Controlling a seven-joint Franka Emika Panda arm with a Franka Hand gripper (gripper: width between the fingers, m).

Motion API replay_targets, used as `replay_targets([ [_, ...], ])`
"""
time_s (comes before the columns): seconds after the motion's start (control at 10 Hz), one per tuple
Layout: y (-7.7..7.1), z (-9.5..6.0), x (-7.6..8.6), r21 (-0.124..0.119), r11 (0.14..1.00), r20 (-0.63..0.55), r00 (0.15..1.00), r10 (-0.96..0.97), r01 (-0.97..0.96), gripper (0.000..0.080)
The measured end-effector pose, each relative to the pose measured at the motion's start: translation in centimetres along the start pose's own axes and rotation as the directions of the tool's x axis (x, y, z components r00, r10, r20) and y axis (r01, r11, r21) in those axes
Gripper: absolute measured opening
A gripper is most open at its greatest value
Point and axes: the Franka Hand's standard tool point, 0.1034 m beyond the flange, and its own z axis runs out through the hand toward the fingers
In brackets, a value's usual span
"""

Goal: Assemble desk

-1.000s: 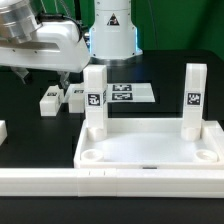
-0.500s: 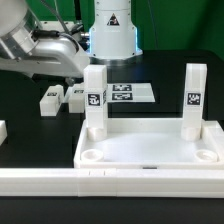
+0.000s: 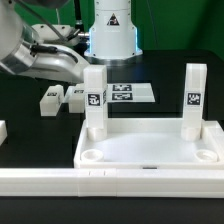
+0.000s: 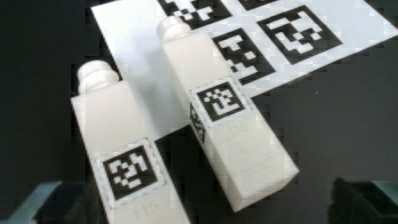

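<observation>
White tray-like desk top (image 3: 150,148) on a black table (image 3: 30,150), two upright legs (image 3: 95,100) in its far corners, two loose legs (image 4: 222,110) lying side by side at the marker board (image 4: 294,45), gripper (image 4: 210,206) above them, jaws wide apart, holding nothing.

Two legs (image 3: 95,100) stand upright in the desk top (image 3: 150,152).

The black table (image 3: 25,135) carries the desk top (image 3: 150,148) at near centre, behind a white rail (image 3: 110,183). The marker board (image 3: 130,93) lies flat at far centre. Two loose legs (image 3: 50,101) lie side by side at its edge, on the exterior view's left.
</observation>
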Motion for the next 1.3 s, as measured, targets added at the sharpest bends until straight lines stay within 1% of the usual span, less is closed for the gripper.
replay_targets([
  [0.2, -1.1, 0.6, -0.2, -0.012, 0.999, -0.004, 1.0, -0.029, 0.029, 0.0649],
  [0.3, -1.3, 0.7, 0.0, -0.015, 0.998, -0.009, 0.998, -0.066, 0.066, 0.0649],
  [0.5, -1.1, 0.8, 0.0, -0.014, 0.998, -0.001, 0.998, -0.06, 0.06, 0.0649],
  [0.6, -1.1, 1.0, -0.4, -0.01, 0.998, 0.033, 0.998, -0.056, 0.056, 0.0649],
  [0.7, -0.9, 1.3, -0.6, -0.006, 0.999, 0.101, 0.994, -0.043, 0.044, 0.0649],
  [0.8, -0.8, 1.3, -0.1, -0.011, 0.999, 0.115, 0.993, -0.039, 0.041, 0.0649],
  [1.1, -0.7, 1.4, 0.2, -0.016, 0.999, 0.101, 0.994, -0.034, 0.036, 0.0649],
  [1.3, -0.9, 1.8, 0.5, -0.028, 1.0, 0.078, 0.997, -0.01, 0.012, 0.0649],
])
